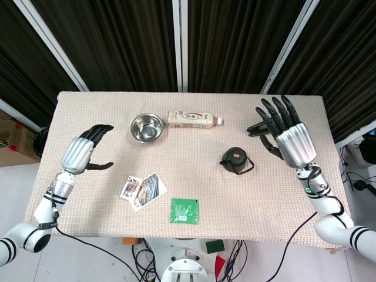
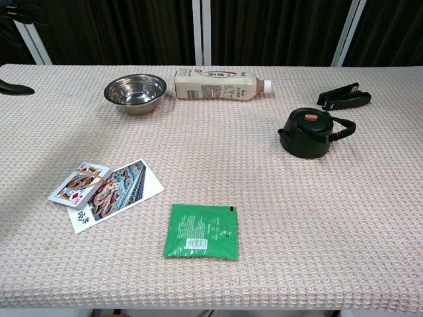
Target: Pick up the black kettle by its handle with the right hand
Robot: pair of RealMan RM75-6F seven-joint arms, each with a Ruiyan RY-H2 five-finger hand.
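We see right hand (image 1: 286, 138) fingers (image 2: 344, 97) spread, empty, high above the table; left hand (image 1: 82, 154) open-fingered, empty.

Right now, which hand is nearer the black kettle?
Right. The right hand hovers open high above the table on the black kettle's handle side; the left hand is far across the table, past the steel bowl.

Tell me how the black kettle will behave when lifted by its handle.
The small black kettle looks rigid, probably metal or ceramic, so heavy for its size. Its loop handle sits to one side, so it may tilt spout-down. The lid with brown knob could slip off.
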